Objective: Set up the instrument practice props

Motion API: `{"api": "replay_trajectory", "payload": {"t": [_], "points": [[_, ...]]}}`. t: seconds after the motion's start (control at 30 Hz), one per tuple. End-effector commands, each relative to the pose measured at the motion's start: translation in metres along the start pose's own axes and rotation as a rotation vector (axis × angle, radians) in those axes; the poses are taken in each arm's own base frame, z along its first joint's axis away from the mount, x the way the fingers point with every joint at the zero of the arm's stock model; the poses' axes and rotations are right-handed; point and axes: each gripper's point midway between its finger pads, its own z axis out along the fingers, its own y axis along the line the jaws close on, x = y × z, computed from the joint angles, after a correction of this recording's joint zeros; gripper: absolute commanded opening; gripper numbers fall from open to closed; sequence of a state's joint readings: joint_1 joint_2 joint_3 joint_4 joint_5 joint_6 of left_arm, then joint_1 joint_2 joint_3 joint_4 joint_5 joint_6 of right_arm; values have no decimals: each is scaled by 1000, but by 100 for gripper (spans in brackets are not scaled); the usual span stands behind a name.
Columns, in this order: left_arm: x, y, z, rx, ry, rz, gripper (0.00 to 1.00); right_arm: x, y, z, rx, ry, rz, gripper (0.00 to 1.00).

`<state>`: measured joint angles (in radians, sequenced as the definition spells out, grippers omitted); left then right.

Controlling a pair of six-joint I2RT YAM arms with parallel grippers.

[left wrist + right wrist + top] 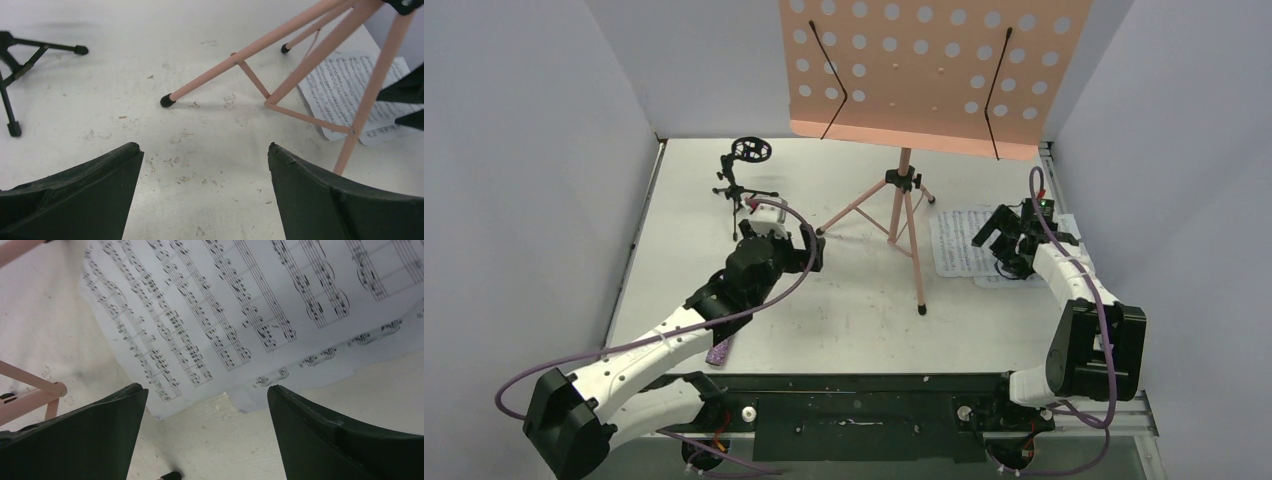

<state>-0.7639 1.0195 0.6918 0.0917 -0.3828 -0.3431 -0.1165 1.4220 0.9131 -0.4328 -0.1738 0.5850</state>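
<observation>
Risk: right hand [205,387] spread empty over sheet music [225,305], may crumple it | left hand [202,147] released, could nudge music stand [924,70]

I stand by a white table [854,310]. Its top is flat and a bit dirty, with small scratches, grey smudges and tiny crumbs on it. Three plain walls close it in: the left wall [524,150], the back wall [704,60] and the right wall [1184,120]. They are all pale grey with a hint of purple. A black plate [854,415] runs along the near edge of the table. The light is bright and even, and the shadows are soft.
</observation>
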Motion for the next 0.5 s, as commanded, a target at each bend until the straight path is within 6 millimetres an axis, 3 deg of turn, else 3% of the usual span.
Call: {"api": "replay_trajectory", "payload": {"t": [0.0,0.47], "points": [[11,25,-6,-78,43,-194,96,12,-6,-9,-9,13,115,95],[9,42,-11,-67,-42,-550,96,26,-33,-1,-15,69,260,95]]}}
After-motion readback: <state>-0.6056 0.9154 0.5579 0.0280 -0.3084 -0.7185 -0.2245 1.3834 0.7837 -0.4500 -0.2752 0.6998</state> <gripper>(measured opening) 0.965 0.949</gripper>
